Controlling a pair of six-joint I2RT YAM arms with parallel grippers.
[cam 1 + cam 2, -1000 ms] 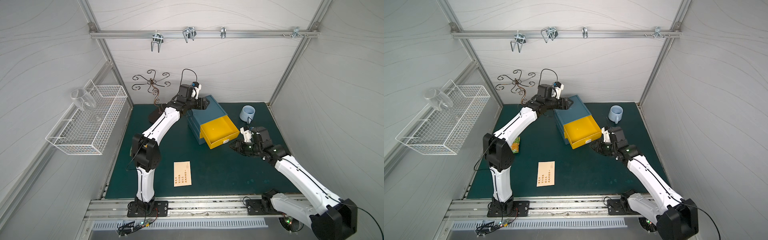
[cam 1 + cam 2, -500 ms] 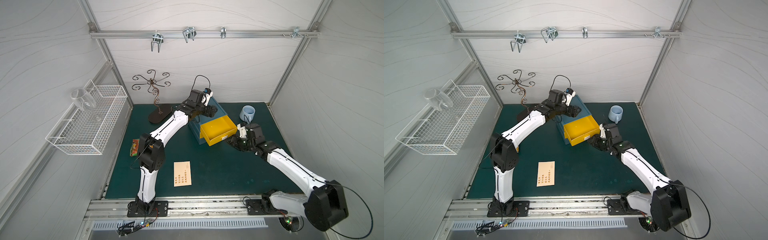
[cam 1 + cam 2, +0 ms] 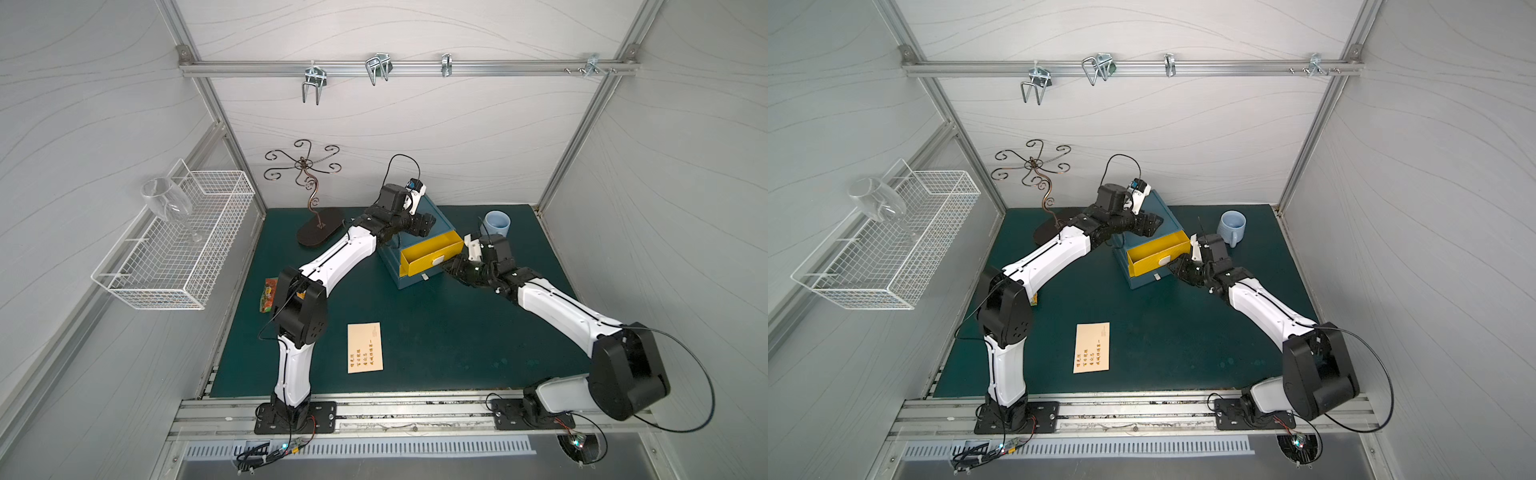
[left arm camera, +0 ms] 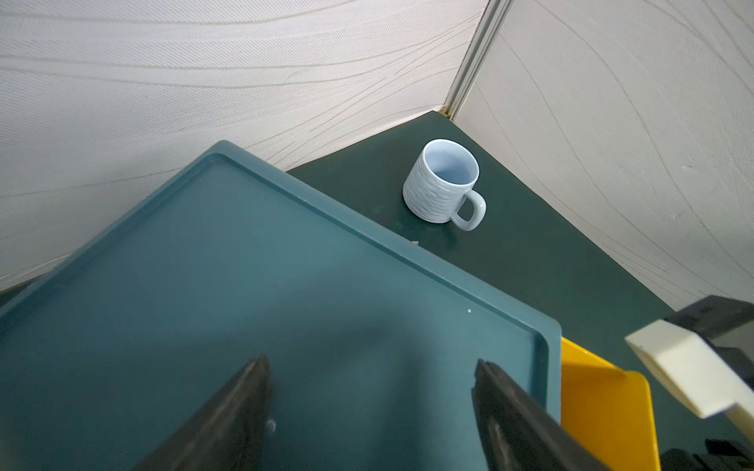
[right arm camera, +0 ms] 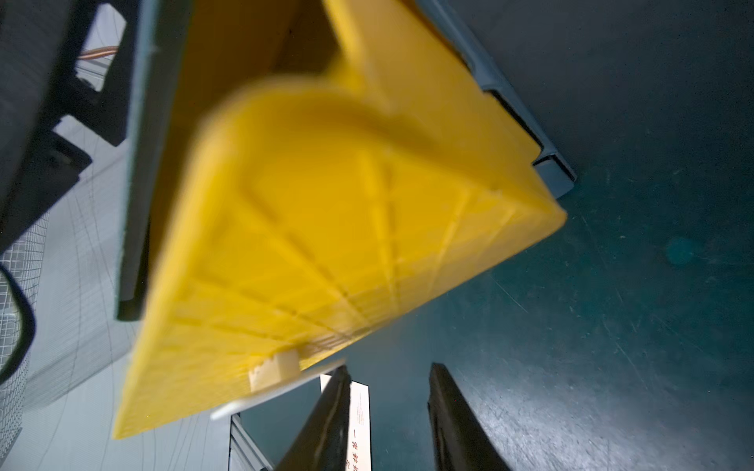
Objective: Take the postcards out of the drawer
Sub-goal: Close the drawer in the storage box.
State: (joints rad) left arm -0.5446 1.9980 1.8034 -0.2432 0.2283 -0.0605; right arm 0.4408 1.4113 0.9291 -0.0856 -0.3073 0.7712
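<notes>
One cream postcard (image 3: 365, 347) (image 3: 1092, 347) with orange characters lies flat on the green mat near the front; a strip of it (image 5: 361, 412) shows behind a right finger. The yellow drawer (image 3: 432, 253) (image 3: 1158, 253) sticks out of the teal cabinet (image 3: 436, 210) (image 4: 245, 265); no card shows inside it. My left gripper (image 3: 424, 224) (image 4: 371, 363) hovers open over the cabinet top. My right gripper (image 3: 449, 265) (image 5: 387, 367) is open and empty, low at the drawer's front. One fingertip sits beside the white handle (image 5: 277, 391). From there I see the drawer's ribbed front panel.
A pale blue mug (image 3: 497, 222) (image 4: 444, 179) stands at the back right beside the cabinet. A green-and-red snack packet (image 3: 269, 294) lies by the left arm. A curly metal stand (image 3: 316, 216) is at the back left. A wire basket (image 3: 174, 249) with a wine glass (image 3: 166, 203) hangs on the left wall.
My left gripper swung right across the cabinet top and opened a little wider. My right gripper closed in on the drawer front. The drawer now reaches less far out.
</notes>
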